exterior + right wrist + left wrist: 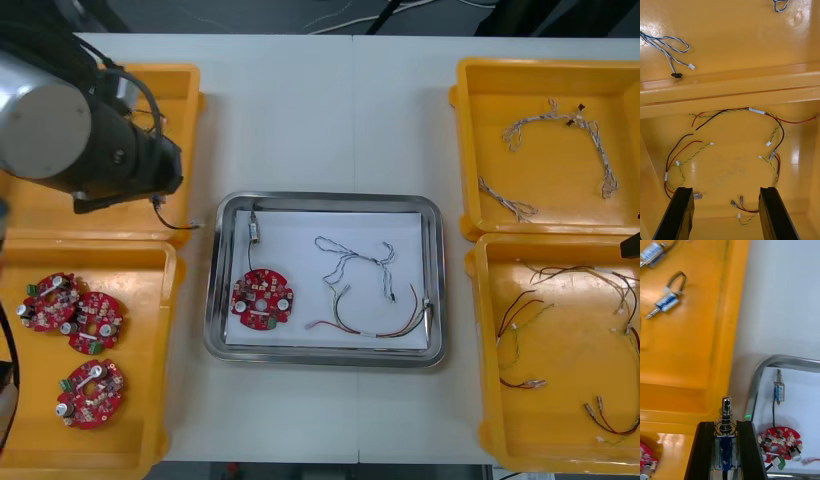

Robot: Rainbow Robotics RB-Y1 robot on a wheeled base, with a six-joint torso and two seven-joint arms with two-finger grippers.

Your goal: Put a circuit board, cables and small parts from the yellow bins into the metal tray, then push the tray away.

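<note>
The light desk [320, 110] carries a metal tray [330, 198] at its middle. Flanking the tray, near but not touching, sit four yellow bins: far left bin [192, 100], near left bin [140, 280], far right bin [540, 190], near right bin [570, 340].

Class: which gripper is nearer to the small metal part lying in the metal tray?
Left. The left gripper, shut on a second part, hovers beside the tray's rim, close to the small metal part; the right gripper hangs open over red and yellow cables across the table.
</note>
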